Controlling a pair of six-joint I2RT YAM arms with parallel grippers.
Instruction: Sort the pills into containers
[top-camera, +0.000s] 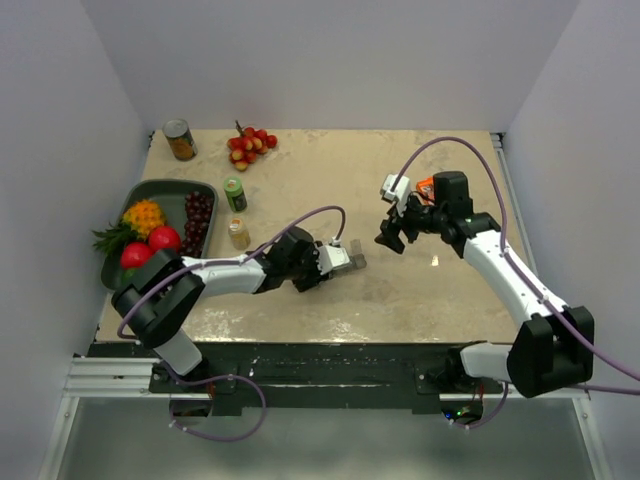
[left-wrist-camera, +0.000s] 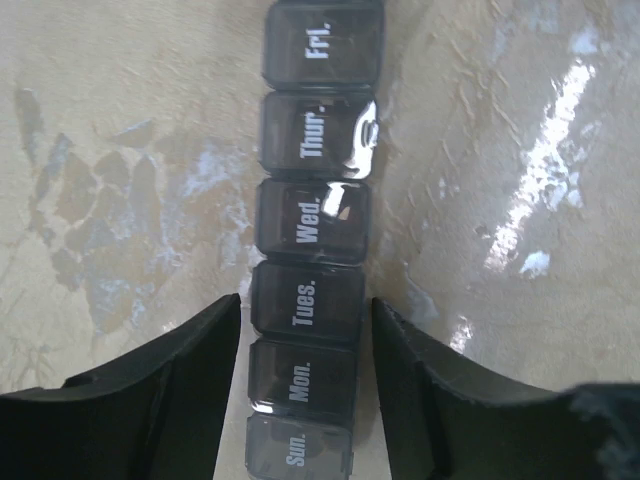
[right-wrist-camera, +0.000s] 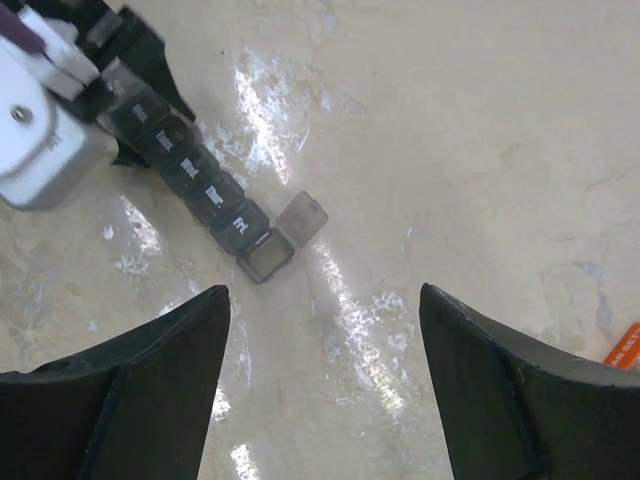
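**Beige marbled tabletop (top-camera: 330, 170) — pill sort, strip straddled**

Mid-tabletop the containers (left-wrist-camera: 310, 220) are lying flat, with the end lid (right-wrist-camera: 302, 215) standing open. The left gripper (left-wrist-camera: 306, 305) is straddling the Mon–Tues end, fingers just beside both walls; cannot tell whether it is clamping. The right gripper (right-wrist-camera: 325, 295) is hovering nearby, released wide. The pills (top-camera: 238, 237) are sitting in a small clear bottle (top-camera: 238, 229) beside the fruit tray (top-camera: 150, 185).

A beige, marble-patterned worktop (top-camera: 330, 160) with glossy patches of reflected light sits boxed in by plain white walls (top-camera: 330, 60) at its far, left and right edges, while a black frame (top-camera: 300, 355) and a silver metal rail (top-camera: 100, 375) run along its near edge.
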